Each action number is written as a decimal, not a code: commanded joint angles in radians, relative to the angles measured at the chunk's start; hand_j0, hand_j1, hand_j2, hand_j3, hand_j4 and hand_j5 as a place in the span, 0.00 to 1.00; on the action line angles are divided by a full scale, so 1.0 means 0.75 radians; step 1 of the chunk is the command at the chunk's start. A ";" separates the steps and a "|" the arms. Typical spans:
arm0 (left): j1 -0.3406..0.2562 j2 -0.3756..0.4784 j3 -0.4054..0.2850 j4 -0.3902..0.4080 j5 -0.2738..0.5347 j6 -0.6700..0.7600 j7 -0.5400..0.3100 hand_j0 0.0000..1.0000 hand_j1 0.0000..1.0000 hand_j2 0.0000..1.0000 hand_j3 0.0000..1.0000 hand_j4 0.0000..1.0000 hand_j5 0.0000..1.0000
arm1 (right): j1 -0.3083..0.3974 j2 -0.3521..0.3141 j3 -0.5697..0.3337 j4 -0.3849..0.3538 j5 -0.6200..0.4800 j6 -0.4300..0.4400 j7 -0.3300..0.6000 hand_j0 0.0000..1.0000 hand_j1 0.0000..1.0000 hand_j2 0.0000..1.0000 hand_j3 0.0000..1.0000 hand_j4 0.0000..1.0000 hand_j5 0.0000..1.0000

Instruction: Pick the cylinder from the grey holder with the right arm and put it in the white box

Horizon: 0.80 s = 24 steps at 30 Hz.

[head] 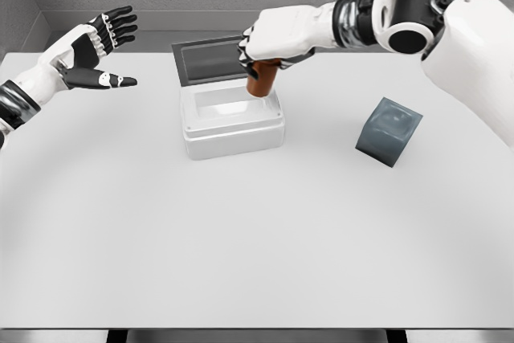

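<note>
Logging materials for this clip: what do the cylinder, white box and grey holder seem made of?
All are simulator renders, so these are guesses.
Cylinder: matte reddish-brown, like clay or painted wood.
White box: smooth, softly glossy plastic with rounded edges.
Grey holder: dark, slightly shiny, plastic or rubber.

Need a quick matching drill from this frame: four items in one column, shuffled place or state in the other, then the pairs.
Items:
1. brown cylinder
2. grey cube-shaped holder
3. white rectangular box with its lid up
4. left hand

Places or states:
A. open, holding nothing, raised at the picture's far left
B. held in the right hand, tilted above the box opening
C. alone on the white table, right of the box
D. near the table's middle, under the cylinder

Pairs: 1-B, 2-C, 3-D, 4-A
</note>
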<state>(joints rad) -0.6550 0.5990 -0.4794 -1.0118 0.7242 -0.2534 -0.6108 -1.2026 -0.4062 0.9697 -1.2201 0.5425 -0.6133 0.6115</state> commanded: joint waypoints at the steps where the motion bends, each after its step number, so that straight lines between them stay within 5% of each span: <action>1: 0.000 0.001 0.001 -0.001 0.008 0.000 0.000 1.00 1.00 1.00 1.00 1.00 1.00 | 0.000 0.020 -0.002 0.036 0.009 0.003 -0.001 0.42 0.42 0.42 0.42 0.42 0.42; 10: 0.000 0.001 0.001 -0.001 0.008 0.000 0.000 1.00 1.00 1.00 1.00 1.00 1.00 | -0.006 0.040 0.000 0.081 0.025 0.003 -0.001 0.45 0.45 0.45 0.45 0.45 0.45; 11: -0.002 0.001 0.001 -0.001 0.008 0.000 0.000 1.00 1.00 1.00 1.00 1.00 1.00 | -0.006 0.040 0.000 0.078 0.029 0.003 -0.001 0.54 0.54 0.54 0.54 0.54 0.54; 12: -0.002 0.001 0.001 -0.001 0.008 0.000 0.000 1.00 1.00 1.00 1.00 1.00 1.00 | -0.006 0.040 -0.002 0.076 0.038 0.003 -0.001 0.73 0.73 0.73 0.73 0.73 0.73; 24: -0.006 -0.017 0.001 0.011 0.008 0.000 0.000 1.00 1.00 1.00 1.00 1.00 1.00 | -0.008 0.045 -0.015 0.058 0.036 0.003 -0.001 0.78 0.78 0.78 0.78 0.78 0.78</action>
<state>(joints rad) -0.6596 0.5915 -0.4793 -1.0027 0.7236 -0.2534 -0.6108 -1.2072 -0.3722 0.9611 -1.1717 0.5733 -0.6135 0.6113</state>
